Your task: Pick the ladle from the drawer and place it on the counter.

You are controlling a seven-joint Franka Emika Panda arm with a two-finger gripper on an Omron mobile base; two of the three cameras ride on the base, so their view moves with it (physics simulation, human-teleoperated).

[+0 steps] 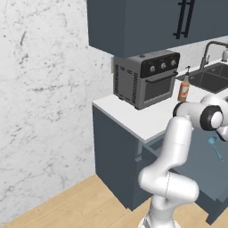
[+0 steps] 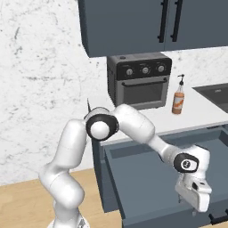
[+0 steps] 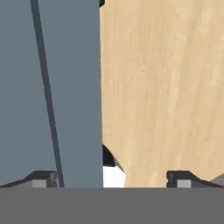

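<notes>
The light teal ladle (image 1: 213,142) lies inside the open slate-blue drawer (image 2: 142,182), its small bowl toward the counter and its thin handle toward the drawer front. My gripper (image 2: 195,210) hangs pointing down over the drawer's front right part. In the hand view the gripper (image 3: 111,181) stands open, its fingertips (image 3: 41,179) wide apart. They straddle the drawer's front panel (image 3: 48,87) and the wooden floor (image 3: 162,87), with nothing between them. The white counter (image 1: 133,118) runs above the drawer. In the right base view my arm covers the ladle.
A dark toaster oven (image 1: 146,78) stands on the counter under the upper cabinets (image 2: 133,22). An orange bottle (image 1: 184,89) is beside it, then a sink (image 1: 213,75) with a faucet. A white marbled wall (image 1: 44,89) is on the left.
</notes>
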